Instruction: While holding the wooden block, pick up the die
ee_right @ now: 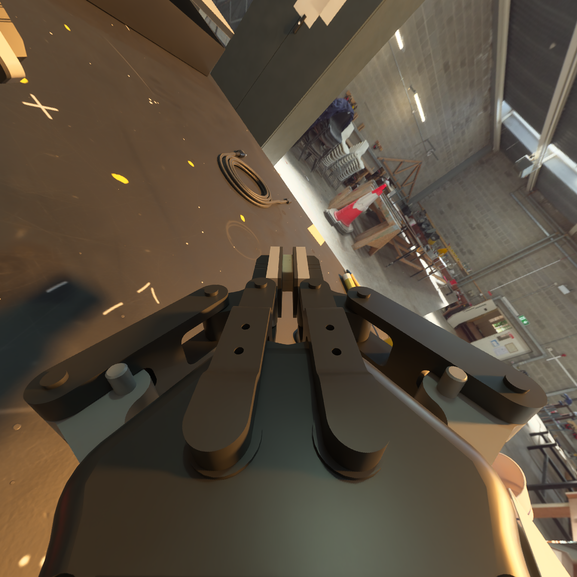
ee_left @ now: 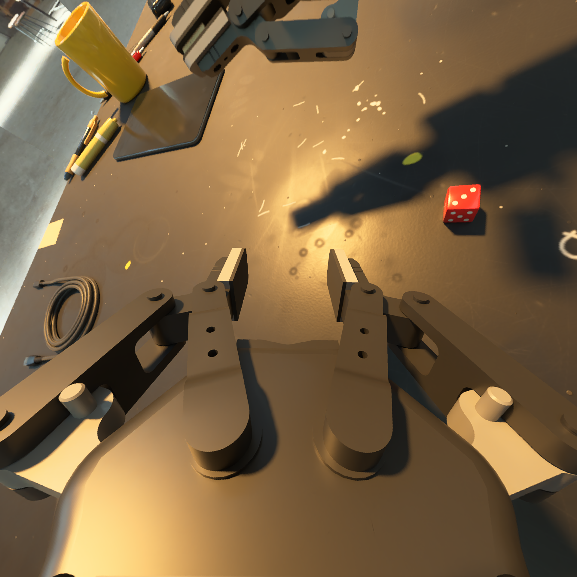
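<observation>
A red die (ee_left: pixel 462 203) with white pips sits on the dark table (ee_left: pixel 312 193), ahead and well to the right of my left gripper (ee_left: pixel 287 259). That gripper is open and empty, held above the table. My right gripper (ee_right: pixel 287 254) is shut on a small pale wooden block (ee_right: pixel 287 263), pinched between its pads and held above the table near the table's edge. In the left wrist view the right gripper (ee_left: pixel 199 62) shows at the top, far from the die.
A yellow mug (ee_left: pixel 100 56) stands at the far left on the corner of a dark flat slab (ee_left: pixel 168 118). Yellow markers (ee_left: pixel 93 146) and a coiled black cable (ee_left: pixel 71 312) lie along the left table edge. The cable also shows in the right wrist view (ee_right: pixel 246 181).
</observation>
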Controlling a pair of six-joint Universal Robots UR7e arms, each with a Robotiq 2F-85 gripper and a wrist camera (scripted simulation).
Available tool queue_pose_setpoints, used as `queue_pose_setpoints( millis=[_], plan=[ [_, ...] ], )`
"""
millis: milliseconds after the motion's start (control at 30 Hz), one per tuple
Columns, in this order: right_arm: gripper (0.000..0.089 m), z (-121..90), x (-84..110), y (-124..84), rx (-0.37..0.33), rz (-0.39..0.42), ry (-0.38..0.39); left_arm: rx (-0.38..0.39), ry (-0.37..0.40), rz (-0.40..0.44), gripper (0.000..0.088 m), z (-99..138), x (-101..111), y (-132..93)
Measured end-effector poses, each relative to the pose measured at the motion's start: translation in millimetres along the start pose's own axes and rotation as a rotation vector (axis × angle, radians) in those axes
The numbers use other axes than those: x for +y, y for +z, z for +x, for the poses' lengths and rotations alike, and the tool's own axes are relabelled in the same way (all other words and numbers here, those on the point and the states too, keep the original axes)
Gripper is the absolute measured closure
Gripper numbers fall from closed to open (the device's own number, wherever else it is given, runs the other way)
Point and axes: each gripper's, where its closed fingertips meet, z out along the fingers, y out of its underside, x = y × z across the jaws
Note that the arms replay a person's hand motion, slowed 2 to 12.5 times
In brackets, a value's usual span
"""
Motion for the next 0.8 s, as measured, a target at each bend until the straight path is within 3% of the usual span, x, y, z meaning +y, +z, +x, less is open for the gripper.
queue_pose_setpoints(
  millis=[433,800],
  plan=[
    [0.0838,1,-15.4,-9,0.08,0.114,-0.059,-0.07,-0.082,-0.004,0.0383,5,29,-3],
    [0.0837,9,-28.2,-21,0.194,0.174,-0.094,-0.12,-0.11,0.014,0.036,-4,35,-8]
  ],
)
